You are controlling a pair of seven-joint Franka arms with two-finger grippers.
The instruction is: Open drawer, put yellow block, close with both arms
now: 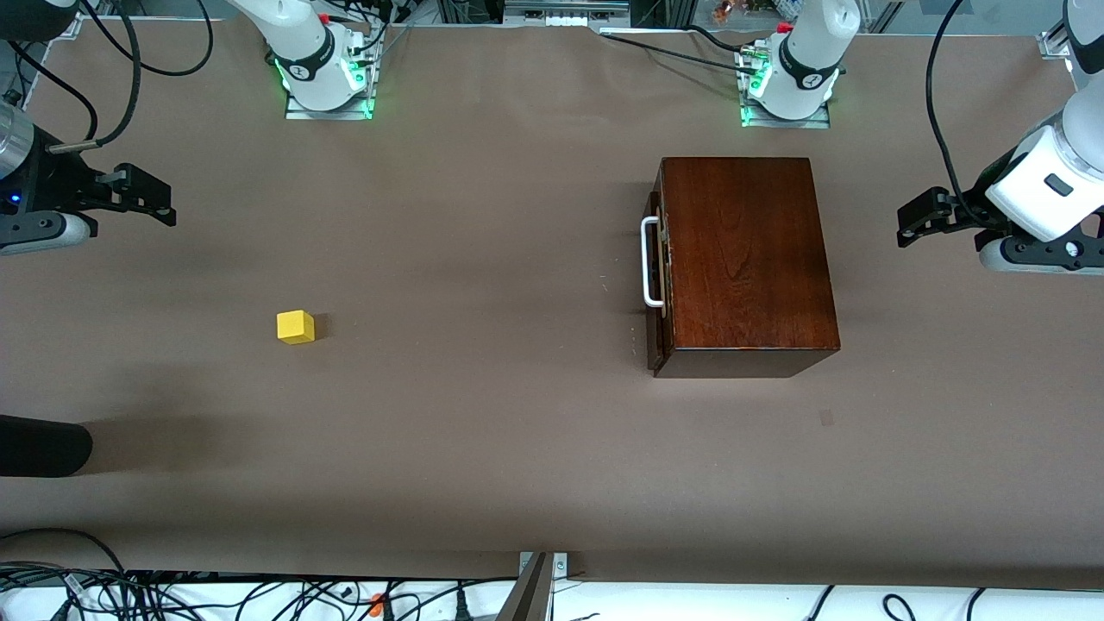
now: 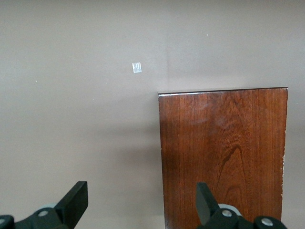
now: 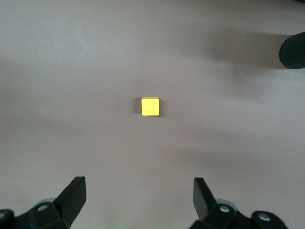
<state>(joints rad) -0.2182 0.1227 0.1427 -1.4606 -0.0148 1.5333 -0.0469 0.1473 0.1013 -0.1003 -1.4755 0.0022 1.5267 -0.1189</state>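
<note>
Both end effectors hang wide and empty, the right end effector point(image 3: 138, 198) over the table point(image 1: 483, 448) above the yellow block point(image 1: 296, 327), which lies well apart from the wooden box point(image 1: 746, 259), the left end effector point(image 2: 140, 202) over that box's edge, its drawer point(image 1: 655, 259) shut.

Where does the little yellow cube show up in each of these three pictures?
Front view: the yellow block sits on the brown table, toward the right arm's end, well apart from the wooden box.
Left wrist view: not in it; only the box top and table.
Right wrist view: mid-picture, ahead of the open right gripper.
Shared landmark: the brown table covering.
</note>
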